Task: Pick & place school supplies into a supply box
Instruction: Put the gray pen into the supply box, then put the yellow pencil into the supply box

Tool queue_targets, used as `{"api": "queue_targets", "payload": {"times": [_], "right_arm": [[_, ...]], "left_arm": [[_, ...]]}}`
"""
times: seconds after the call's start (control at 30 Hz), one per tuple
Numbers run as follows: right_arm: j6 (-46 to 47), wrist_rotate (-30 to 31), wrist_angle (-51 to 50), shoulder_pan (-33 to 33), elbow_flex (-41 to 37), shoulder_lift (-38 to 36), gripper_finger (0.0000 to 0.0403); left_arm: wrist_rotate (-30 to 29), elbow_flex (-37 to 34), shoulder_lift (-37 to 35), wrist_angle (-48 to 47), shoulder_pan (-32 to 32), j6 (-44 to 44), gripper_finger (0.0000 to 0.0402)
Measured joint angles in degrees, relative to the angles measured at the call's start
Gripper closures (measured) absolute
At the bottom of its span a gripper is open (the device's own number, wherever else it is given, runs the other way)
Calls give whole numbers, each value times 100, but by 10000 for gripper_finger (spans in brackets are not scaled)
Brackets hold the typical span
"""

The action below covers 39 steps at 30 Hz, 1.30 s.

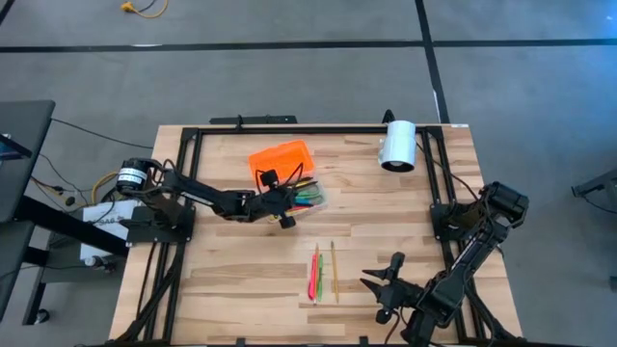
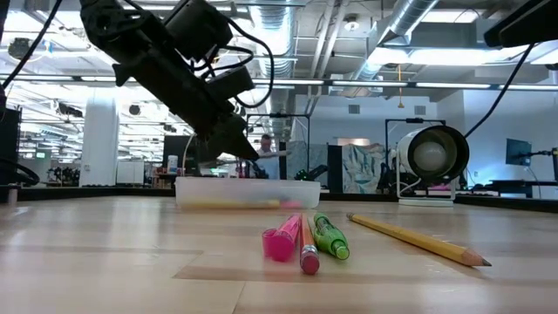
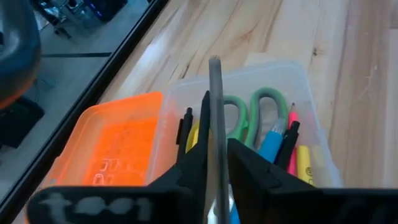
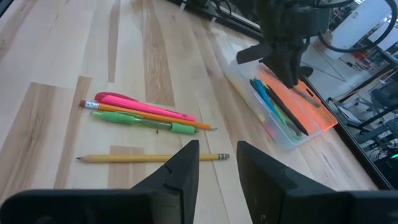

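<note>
Pen (image 3: 214, 81), thin and grey, stands pinched in my left gripper (image 3: 216, 149), jaws drawn in tight on its shaft. I hold it nearly level and right over the box (image 3: 292, 68), so that when I let go it should drop in among the others rather than bounce off the rim. The box sits open with its clear base on the table. Inside are the scissors (image 3: 249, 115), laid flat, with blue, pink and yellow pens packed beside them. The lid (image 3: 118, 143), orange and ribbed, lies touching the box on its far side. I judge it was left there so the opening stays free while I load.

Four more pieces lie on the table (image 1: 241, 280), well apart from the box on its near side. The pink pen (image 4: 143, 106), orange pencil (image 4: 155, 116) and green pen (image 4: 137, 121) are bunched together and touching, and the yellow pencil (image 4: 149, 158) lies just beside them. I reckon the job is over half done.

My right gripper (image 4: 217, 162) waits beyond those four, farthest from the box. Its jaws are parted and empty and it points at the yellow pencil, which looks like an easy one to take next. The bunched three may need separating before I can get a clean pinch on any of them.
</note>
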Motion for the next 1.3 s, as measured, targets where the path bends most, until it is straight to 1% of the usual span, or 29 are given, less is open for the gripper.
{"api": "queue_targets", "payload": {"times": [0.23, 0.4, 0.6, 0.73, 0.8, 0.87, 1.07, 1.17, 1.3], "right_arm": [[0, -2, 0, 0, 0, -1, 301], [0, -4, 98, -74, -2, -1, 301], [0, -33, 415, -369, -2, 0, 301], [4, -182, 683, -604, -2, 1, 301], [9, -323, 878, -734, -2, -1, 301], [81, -596, 1066, -891, -2, -1, 301], [652, -1338, 1137, -1397, -2, 0, 301], [809, -1492, 1176, -1583, -2, -1, 301], [912, -1517, 1324, -1710, -1, 45, 301]], "left_arm": [[-39, 0, 0, 0, -14, 18, 298], [98, 0, 0, 185, -271, 261, 284], [78, 0, -3, 552, -954, 751, 290], [64, 0, -4, 584, -1441, 837, 296], [62, 0, -4, 569, -1698, 828, 299], [62, 0, -4, 530, -1971, 792, 301], [59, -166, -7, 643, -2857, 816, 308], [55, -266, -7, 661, -3258, 780, 313], [44, -377, 13, 649, -3713, 623, 319]]}}
